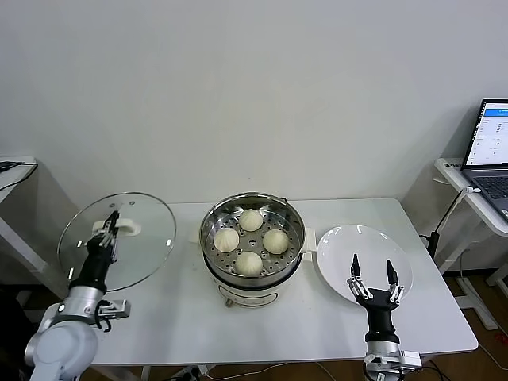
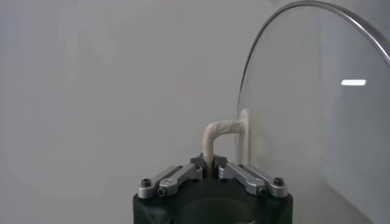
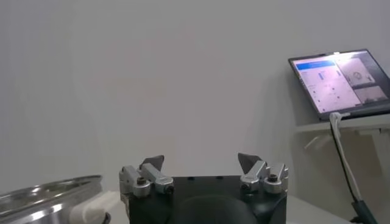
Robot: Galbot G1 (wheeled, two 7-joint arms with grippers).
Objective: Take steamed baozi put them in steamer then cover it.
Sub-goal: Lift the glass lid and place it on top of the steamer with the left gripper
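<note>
**Lid in the air, four baozi in the pot**

Round the edges first: a white plate (image 1: 337, 246) lies bare on the table (image 1: 182, 317) just right of the steamer (image 1: 252, 238), and off to the far right a laptop (image 1: 490, 151) sits lit on a side desk, with a cable (image 3: 344, 158) trailing down from it in the right wrist view. Nothing stands between the lid and the pot; the tabletop between them is bare.

The left gripper (image 1: 111, 226) is up at the table's left end, jaws pinched tight on the white handle (image 2: 216, 137) of the lid (image 1: 117, 240). The lid hangs off the table's left edge, held clear of the surface and tilted, its glass face towards the camera. From the left wrist, the handle's bent loop runs straight down between the closed fingers, and the metal rim arcs overhead.

The right gripper (image 1: 373, 278) hovers over the near rim of the plate, fingers (image 3: 250, 163) spread wide, gripping nothing.

The steamer itself: shiny steel, on a white base, mid-table, uncovered. Four baozi (image 1: 248, 263) sit on its perforated tray in a diamond, cream-white, pleated, apart from one another.
</note>
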